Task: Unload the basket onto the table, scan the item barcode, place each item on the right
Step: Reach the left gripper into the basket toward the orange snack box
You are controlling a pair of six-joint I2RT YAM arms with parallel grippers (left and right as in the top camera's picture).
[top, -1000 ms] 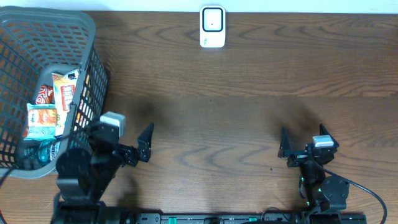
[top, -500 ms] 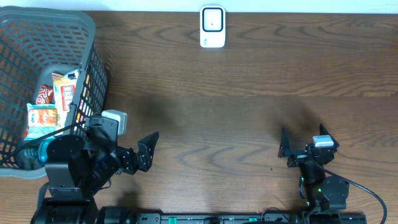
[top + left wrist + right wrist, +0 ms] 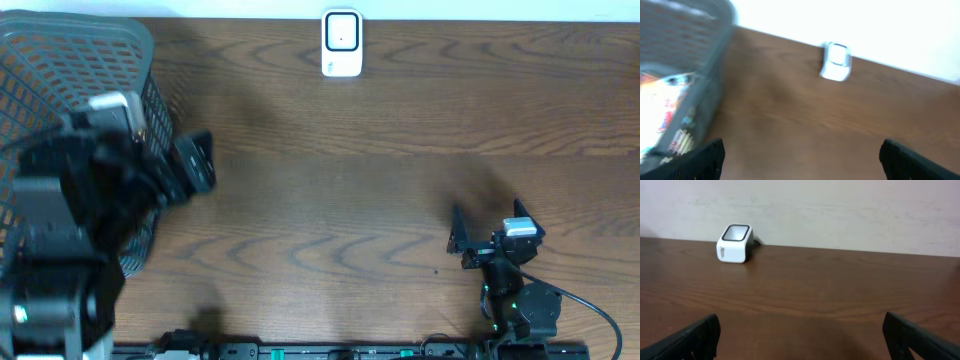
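Several snack packets (image 3: 664,117), the items, lie in the grey mesh basket (image 3: 715,75) at the left; in the overhead view my raised left arm hides them. The white barcode scanner (image 3: 342,43) stands at the table's back edge, also in the left wrist view as scanner (image 3: 836,61) and the right wrist view as scanner (image 3: 735,243). My left gripper (image 3: 188,165) hovers open and blurred beside the basket's right wall, holding nothing. My right gripper (image 3: 487,225) rests open and empty near the front right.
The basket (image 3: 60,30) fills the back-left corner, largely covered by my left arm. Bare brown wood lies between the basket, the scanner and my right gripper (image 3: 802,342). A pale wall rises behind the table's back edge.
My left arm has lifted and swung back and to the left, from the front edge to over the basket. The right arm has stayed still.
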